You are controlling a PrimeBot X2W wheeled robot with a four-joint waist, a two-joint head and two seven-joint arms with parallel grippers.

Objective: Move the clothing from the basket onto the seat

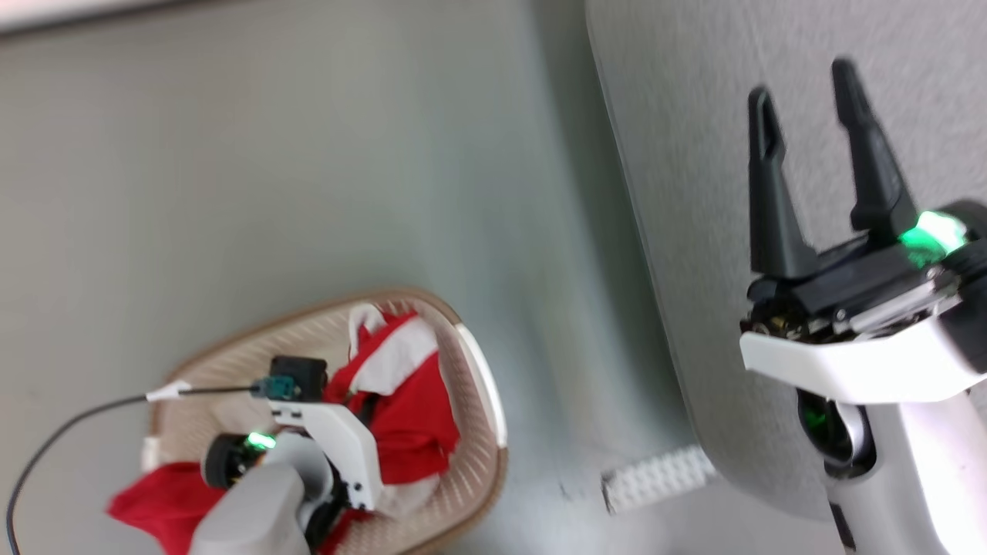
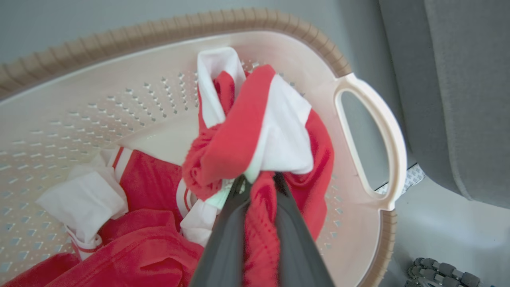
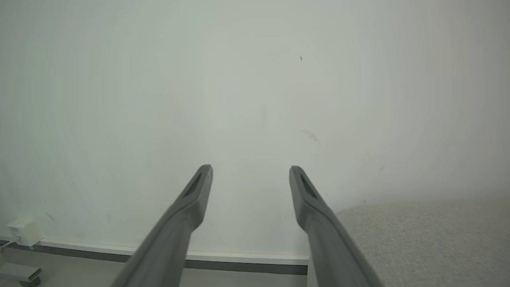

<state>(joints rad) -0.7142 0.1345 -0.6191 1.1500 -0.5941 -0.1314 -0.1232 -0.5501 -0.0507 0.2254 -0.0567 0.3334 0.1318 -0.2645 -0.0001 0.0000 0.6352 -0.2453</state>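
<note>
Noted left gripper (image 2: 259, 180) clamped on soft red-white fabric clothing (image 2: 235, 143), tips buried, in perforated cream plastic basket (image 2: 119, 103); right gripper (image 1: 802, 83) splayed, empty.

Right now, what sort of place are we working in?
Most likely a living room, or a mock-up of one: a large grey upholstered sofa, a plastic laundry basket of red and white clothing on a smooth pale floor, and a plain wall with a skirting board.

The left gripper (image 2: 259, 177) points down from its pale forearm (image 1: 247, 512), its two dark fingers (image 2: 223, 239) pinched close on a fold of red clothing (image 2: 259, 231) between them. The right gripper (image 1: 802, 83) is raised, its fingers spread wide apart.
</note>
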